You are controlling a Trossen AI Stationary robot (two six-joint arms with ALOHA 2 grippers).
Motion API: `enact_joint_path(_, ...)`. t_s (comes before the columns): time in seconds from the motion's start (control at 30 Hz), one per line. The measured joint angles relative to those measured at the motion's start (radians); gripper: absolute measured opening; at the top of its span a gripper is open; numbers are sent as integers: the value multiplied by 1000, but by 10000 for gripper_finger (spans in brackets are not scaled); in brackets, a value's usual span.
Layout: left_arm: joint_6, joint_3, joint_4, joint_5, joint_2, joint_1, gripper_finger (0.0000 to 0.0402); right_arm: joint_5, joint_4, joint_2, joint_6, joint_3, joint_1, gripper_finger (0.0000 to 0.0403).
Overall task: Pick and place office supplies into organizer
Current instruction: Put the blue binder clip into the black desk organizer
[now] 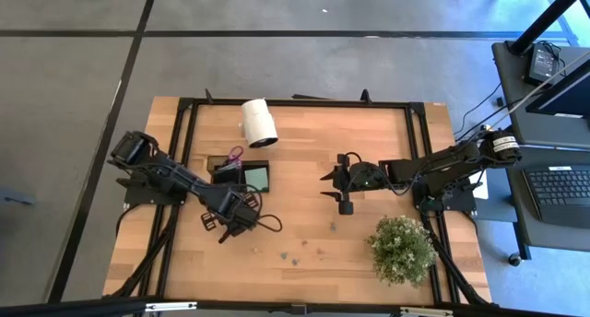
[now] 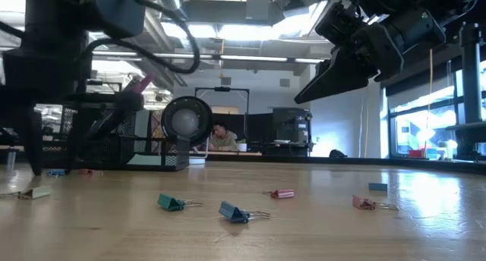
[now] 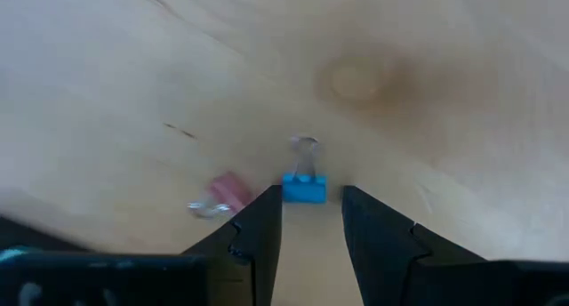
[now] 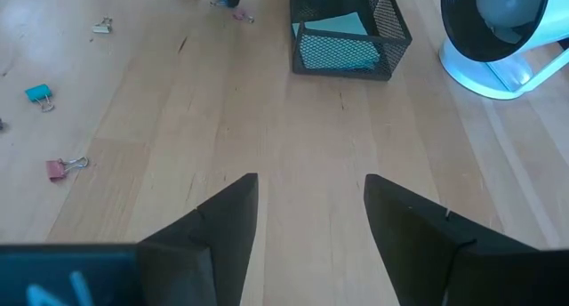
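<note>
Blue clip (image 3: 304, 189) lies on the wood just ahead of your left gripper (image 3: 312, 219), fingers parted, empty. Pick underway: drop, pinch, carry to organizer (image 1: 244, 176). Right gripper (image 4: 311, 219) waits open.

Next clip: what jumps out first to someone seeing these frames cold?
The left gripper sits low over the table's front-left area, open, with a blue binder clip just ahead of its fingertips and a pink clip beside it. The black mesh organizer holds a green sticky-note pad, next to the white cylindrical device at the back. The right gripper hovers open mid-table; a bushy plant fills the front-right corner.
</note>
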Motion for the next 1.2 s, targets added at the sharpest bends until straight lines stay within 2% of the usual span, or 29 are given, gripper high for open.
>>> enact_joint_path(0.17,6,-40,41,5,-6,0,112,0,0,0,-1,0,0,210)
enact_joint_path(0.53,-15,-42,41,4,-4,0,72,0,0,0,-4,0,0,210)
enact_joint_path(0.97,-88,-43,41,12,-3,0,61,0,0,0,-4,0,0,210)
enact_joint_path(1.2,-156,-51,49,12,-53,1,57,0,0,0,-4,0,0,210)
